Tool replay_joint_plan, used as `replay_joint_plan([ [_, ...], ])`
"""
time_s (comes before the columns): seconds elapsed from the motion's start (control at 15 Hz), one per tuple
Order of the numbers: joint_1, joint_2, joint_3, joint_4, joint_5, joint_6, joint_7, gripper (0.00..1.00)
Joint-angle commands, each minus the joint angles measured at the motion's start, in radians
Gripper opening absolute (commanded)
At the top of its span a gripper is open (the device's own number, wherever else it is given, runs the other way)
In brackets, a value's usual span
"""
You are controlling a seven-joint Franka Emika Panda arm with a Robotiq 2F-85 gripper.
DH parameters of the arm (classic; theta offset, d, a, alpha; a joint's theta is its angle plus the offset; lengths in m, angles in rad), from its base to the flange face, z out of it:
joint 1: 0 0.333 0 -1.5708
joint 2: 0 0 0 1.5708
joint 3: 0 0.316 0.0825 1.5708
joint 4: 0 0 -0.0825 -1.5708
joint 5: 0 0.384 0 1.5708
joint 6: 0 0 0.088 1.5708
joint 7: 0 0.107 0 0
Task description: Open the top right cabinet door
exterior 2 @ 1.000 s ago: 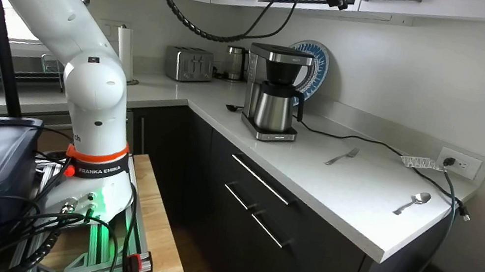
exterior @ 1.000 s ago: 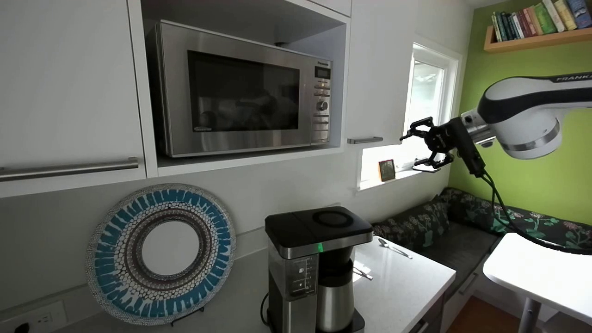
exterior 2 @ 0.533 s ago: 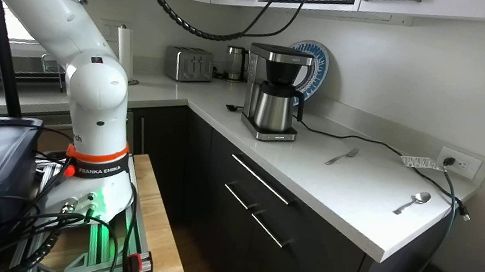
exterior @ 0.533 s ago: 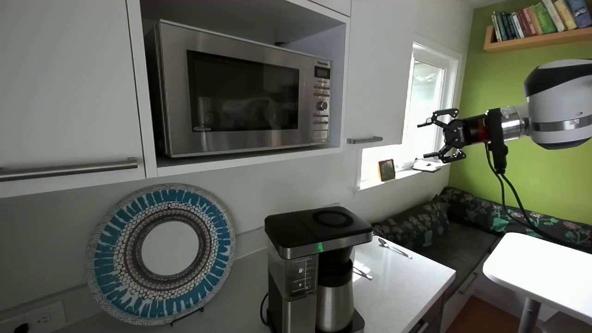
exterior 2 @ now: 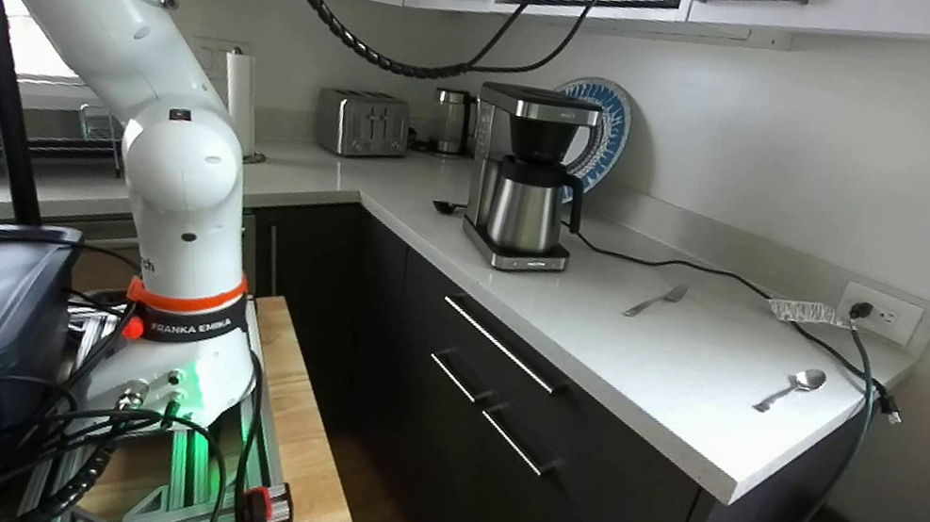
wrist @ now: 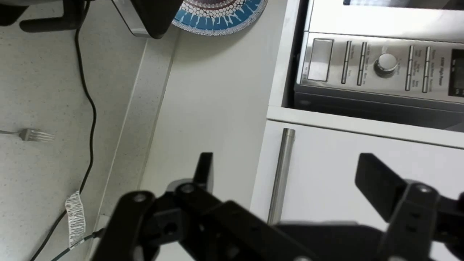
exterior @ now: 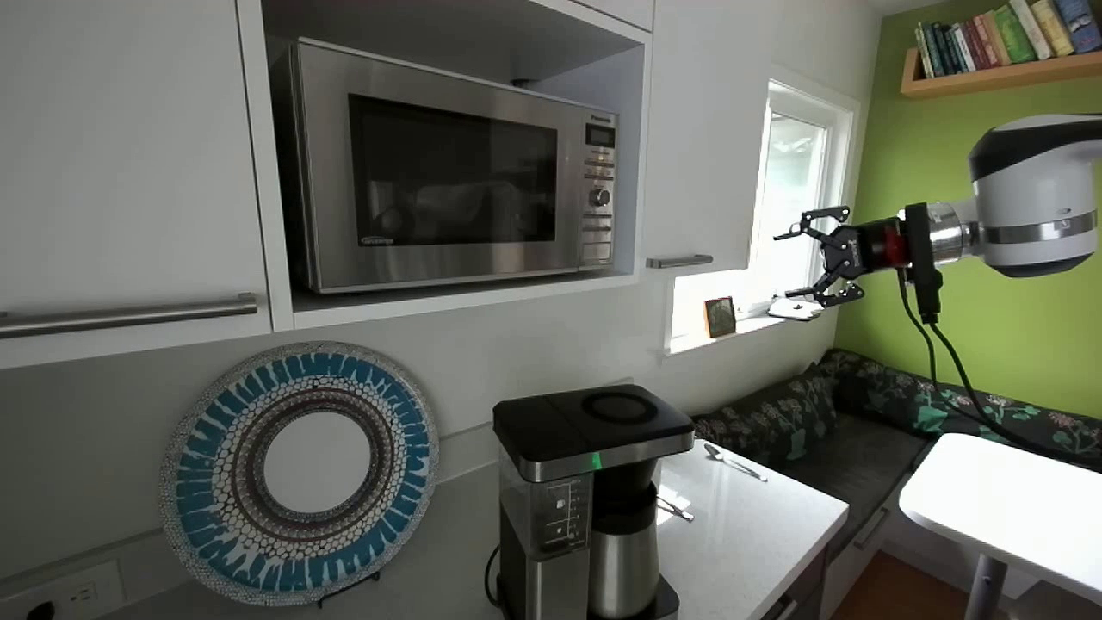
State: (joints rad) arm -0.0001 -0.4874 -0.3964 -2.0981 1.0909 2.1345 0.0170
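A: The gripper (exterior: 782, 265) hangs ready, fingers (wrist: 378, 185) spread wide, nothing in their grasp! And the target, the top right cabinet door (exterior: 706, 129), sits closed just right of the microwave (exterior: 456, 172) in both exterior views.

B: Nice line on it, too. In the wrist view the handle (wrist: 281, 175) runs across the gap between the fingers, its upper end pointing toward the microwave. It leans a touch, so I'd add a slight roll to square up.

A: Contact?

B: None! In an exterior view the gripper is farther right of the microwave than the handle, well apart from it.

A: So straight in, one finger above, one below?

B: That's the play. But watch the upper finger: it faces the door, and too deep a push could jam it there. Slow for the last stretch, then clamp firmly.

A: And the pull?

B: Gently! The handle sits toward the microwave side, so my guess is a swing away from the microwave. Follow that arc; don't yank straight back.
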Motion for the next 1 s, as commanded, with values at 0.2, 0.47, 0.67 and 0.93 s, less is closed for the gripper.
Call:
replay_joint_plan([
  [0.2,-0.098,0.104,0.082,0.064,0.150,0.011,-0.009,1.00],
  [0.47,-0.099,0.195,0.097,0.117,0.275,-0.021,-0.041,1.00],
  [0.67,-0.100,0.265,0.122,0.170,0.351,-0.028,-0.081,1.00],
  [0.93,-0.105,0.355,0.155,0.244,0.387,-0.031,-0.106,1.00],
])
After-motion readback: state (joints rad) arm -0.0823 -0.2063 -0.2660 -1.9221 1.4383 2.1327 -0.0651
